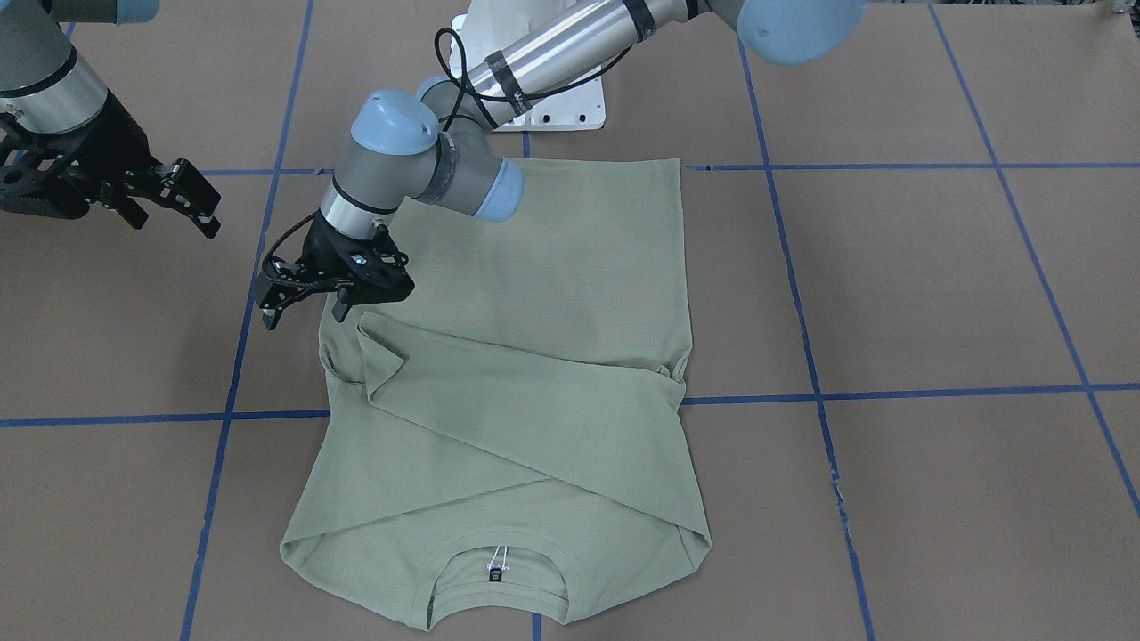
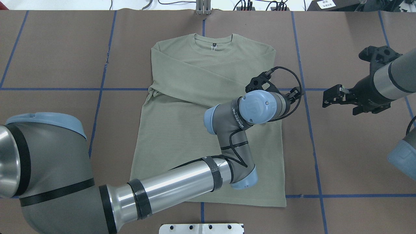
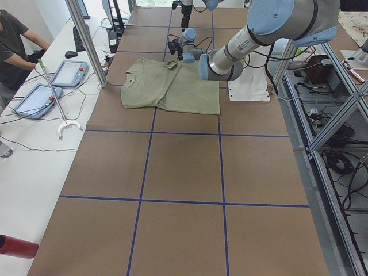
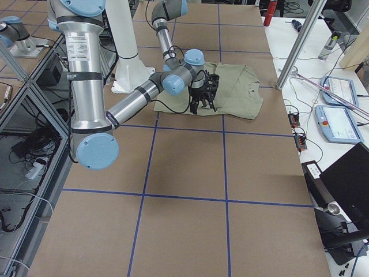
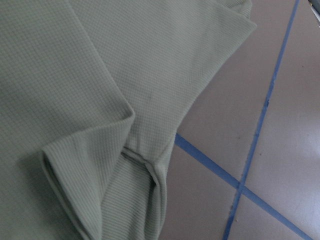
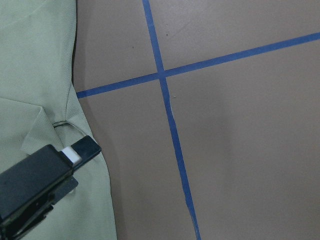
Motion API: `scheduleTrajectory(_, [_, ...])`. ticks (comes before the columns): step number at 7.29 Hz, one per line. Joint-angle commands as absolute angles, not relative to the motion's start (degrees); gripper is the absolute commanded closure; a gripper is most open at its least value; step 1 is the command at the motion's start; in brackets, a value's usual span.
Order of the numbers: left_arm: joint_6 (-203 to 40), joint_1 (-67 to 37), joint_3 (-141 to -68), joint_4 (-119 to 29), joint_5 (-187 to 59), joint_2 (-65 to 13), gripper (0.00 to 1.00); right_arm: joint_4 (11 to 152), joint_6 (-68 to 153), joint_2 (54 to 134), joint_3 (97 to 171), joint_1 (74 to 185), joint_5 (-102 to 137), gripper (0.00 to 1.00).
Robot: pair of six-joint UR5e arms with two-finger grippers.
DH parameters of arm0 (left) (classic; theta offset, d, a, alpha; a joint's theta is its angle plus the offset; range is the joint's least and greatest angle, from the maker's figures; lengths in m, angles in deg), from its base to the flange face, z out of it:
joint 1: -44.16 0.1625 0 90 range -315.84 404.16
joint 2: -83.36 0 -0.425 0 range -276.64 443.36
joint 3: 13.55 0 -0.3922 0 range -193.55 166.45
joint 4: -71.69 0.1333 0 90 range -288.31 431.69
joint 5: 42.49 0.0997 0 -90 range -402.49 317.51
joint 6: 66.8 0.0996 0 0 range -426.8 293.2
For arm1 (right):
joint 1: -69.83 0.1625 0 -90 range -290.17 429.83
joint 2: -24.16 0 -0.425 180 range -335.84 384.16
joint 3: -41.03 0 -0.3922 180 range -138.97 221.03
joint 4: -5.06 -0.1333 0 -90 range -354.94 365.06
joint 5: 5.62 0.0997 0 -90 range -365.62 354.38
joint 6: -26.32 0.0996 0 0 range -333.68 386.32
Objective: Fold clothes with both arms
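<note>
Notably, the jaws of the left gripper (image 1: pixel 305 313) stand spread and empty, poised just above the cuff end of the sleeve (image 1: pixel 499 383) folded across the sage-green knit shirt (image 1: pixel 570 258). We judge the shirt to be light, soft and limp. It will sag and slide over itself when lifted, so we would pinch it at a doubled edge or a corner, for instance along the hem (image 1: pixel 588 164) or at a shoulder, with one grip on each side.

The shirt lies flat on the brown table (image 1: pixel 935 285), which is gridded with blue tape lines (image 1: pixel 891 166). Its neckline is turned away from the robot and both sleeves are crossed over the chest.

The left arm (image 2: pixel 182 182) reaches across the lower body of the shirt to the garment's far side, with its wrist bent downward. The right gripper (image 2: pixel 326 97) has its jaws wide open and holds nothing. It hangs over bare table well apart from the shirt and points almost straight down, with the right arm (image 2: pixel 390 78) drawn back.
</note>
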State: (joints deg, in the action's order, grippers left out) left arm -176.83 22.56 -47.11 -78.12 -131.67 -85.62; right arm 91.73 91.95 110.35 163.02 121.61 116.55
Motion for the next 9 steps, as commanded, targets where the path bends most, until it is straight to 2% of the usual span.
scheduleTrajectory(1, [-176.75, 22.8, -46.86, -78.87, -131.52, -86.8, 0.0, 91.64, 91.19, 111.08, 162.93, 123.0, 118.66, 0.0])
scheduleTrajectory(5, [-176.31, 20.18, -48.07, -76.51, -131.16, -86.27, 0.0, 91.37, 91.27, 113.88, 166.08, 123.18, 118.39, 0.0])
scheduleTrajectory(6, [-174.92, 19.12, -54.96, -71.01, -135.17, -82.96, 0.0, 91.37, 92.05, 114.68, 167.49, 123.09, 118.39, 0.0])
scheduleTrajectory(7, [-173.68, 18.85, -70.08, -64.34, -138.34, -73.79, 0.0, 91.37, 92.23, 114.69, 168.02, 123.0, 118.48, 0.0])
scheduleTrajectory(9, [-167.46, 18.41, -93.24, -49.85, -141.36, -60.93, 0.0, 91.29, 92.93, 114.86, 168.73, 121.61, 118.4, 0.0])
